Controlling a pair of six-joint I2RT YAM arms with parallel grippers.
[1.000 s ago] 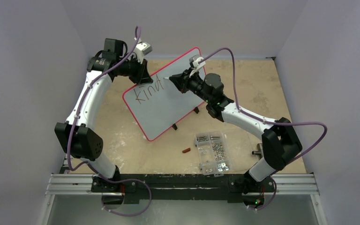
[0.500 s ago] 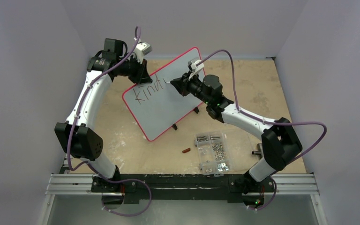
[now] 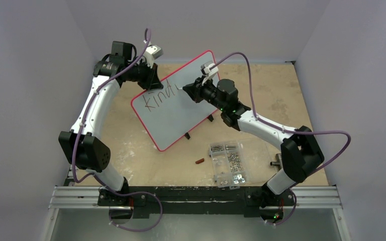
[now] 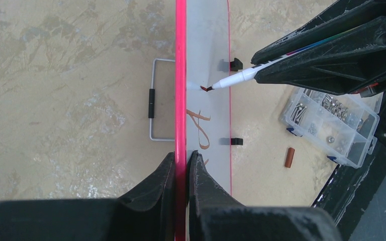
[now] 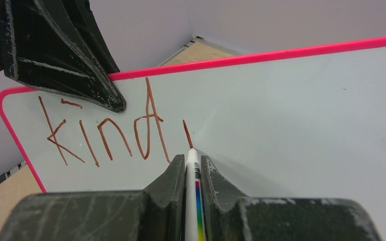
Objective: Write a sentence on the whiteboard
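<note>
At the far middle of the desk (image 3: 271, 90), the whiteboard (image 3: 173, 113) stands tilted on its black feet, its upper red-pink rim pinched in the closed left claw (image 4: 182, 156). The right claw (image 5: 192, 159) is clamped on a white marker (image 4: 236, 78). The marker's tip appears to touch the board just right of the sentence (image 5: 105, 135), which reads only "kind" plus one short stroke.

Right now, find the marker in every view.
Top external: marker at the whiteboard's upper middle, in the right tool.
Left wrist: upper right of centre, tip on the board.
Right wrist: bottom centre, clamped in that tool.
Shared landmark: the written "kind".
</note>
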